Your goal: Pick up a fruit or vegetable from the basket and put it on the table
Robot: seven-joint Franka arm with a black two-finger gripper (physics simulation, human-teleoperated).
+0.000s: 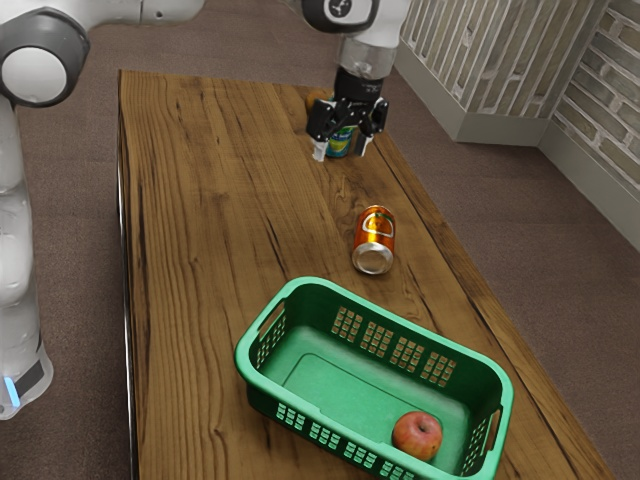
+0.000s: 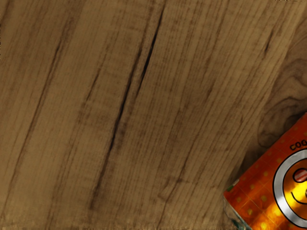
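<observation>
Lying in the basket (image 1: 400, 322), the apple (image 1: 417, 436) looks firm, light and a little slippery, so the end effector (image 1: 341, 152), spread wide and empty, should squeeze gently across its fullest part.

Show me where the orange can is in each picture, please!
Exterior view: the orange can is just right of the middle, between the green basket and the tool.
Wrist view: it's in the lower right corner, partly cut off.
Shared landmark: the wooden table with dark streaks.
</observation>
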